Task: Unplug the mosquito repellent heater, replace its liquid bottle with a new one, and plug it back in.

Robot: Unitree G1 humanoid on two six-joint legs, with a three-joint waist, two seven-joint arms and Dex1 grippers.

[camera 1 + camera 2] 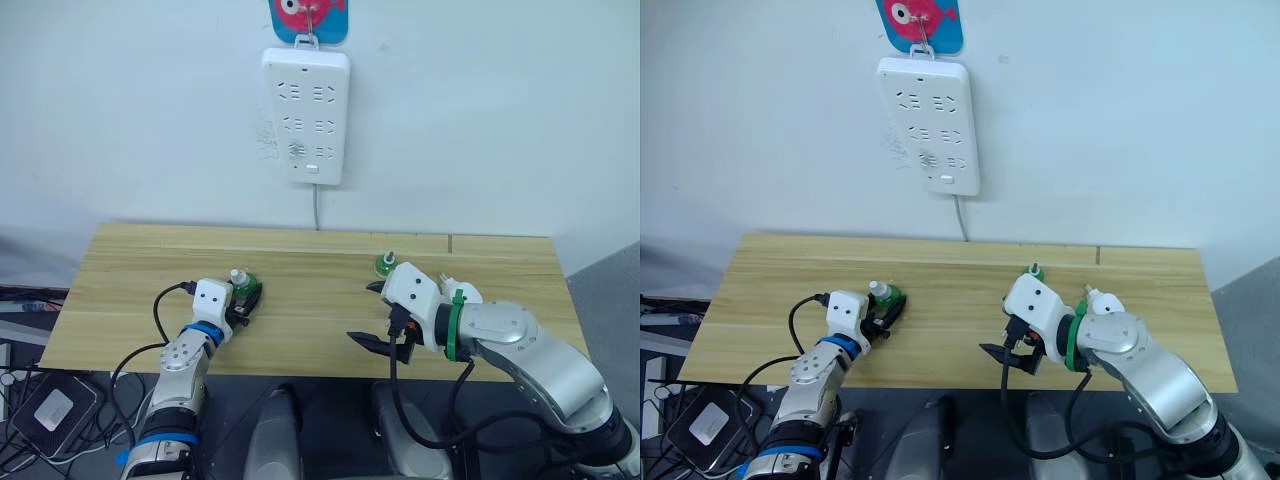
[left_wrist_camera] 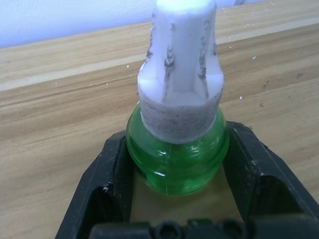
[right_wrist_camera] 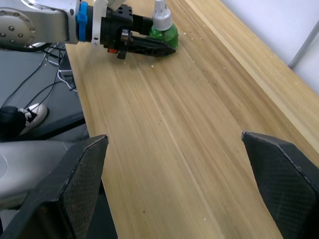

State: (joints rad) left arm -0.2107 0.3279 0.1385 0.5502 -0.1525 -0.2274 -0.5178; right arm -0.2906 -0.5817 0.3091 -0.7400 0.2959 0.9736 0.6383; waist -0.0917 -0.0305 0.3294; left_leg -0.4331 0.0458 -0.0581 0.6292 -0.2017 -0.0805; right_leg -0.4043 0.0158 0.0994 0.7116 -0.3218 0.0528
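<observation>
Now your left gripper [image 2: 174, 199] pinches the green bottle [image 2: 177, 157] on the table [image 1: 310, 300]; keep it upright as you lift. Beyond your wide-spread right gripper [image 1: 374, 315], the mosquito repellent heater [image 1: 462, 293] lies behind its wrist, another green bottle [image 1: 385, 263] beside it

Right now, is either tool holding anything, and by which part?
The left tool grips the green bottle by its round lower body, one finger on each side, below the white cap. The right tool is open and holds nothing.
</observation>
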